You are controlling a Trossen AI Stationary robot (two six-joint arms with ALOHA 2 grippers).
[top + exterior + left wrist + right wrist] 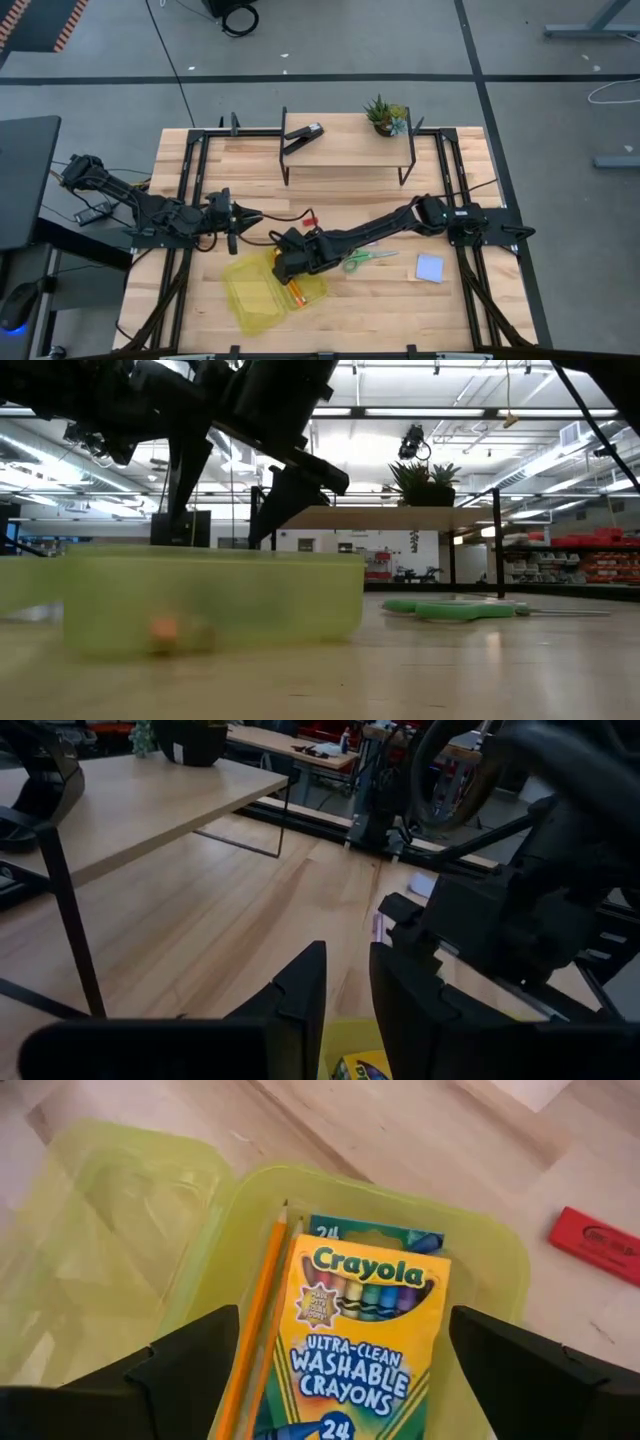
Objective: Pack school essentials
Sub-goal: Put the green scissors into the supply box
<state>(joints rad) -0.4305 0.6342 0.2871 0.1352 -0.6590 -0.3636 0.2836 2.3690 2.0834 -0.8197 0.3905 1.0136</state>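
Observation:
The open yellow-green box (262,292) lies on the table with its lid folded out flat. Inside it are a Crayola crayon pack (360,1330), a green pack under it, and two orange pencils (255,1310), lying flat on its floor. My right gripper (342,1325) hovers open just above the box, fingers spread on either side of the crayon pack. The red eraser (594,1240), green-handled scissors (365,258) and pale blue notepad (430,267) lie flat on the table. My left gripper (240,218) waits left of the box with a narrow gap between its fingers. The purple pen does not plainly show.
A low wooden shelf (345,150) on thin black legs stands at the far side, carrying the black stapler (303,133) and the potted plant (385,115). Black frame rails run along the table's left and right sides. Bare wood lies near the scissors and notepad.

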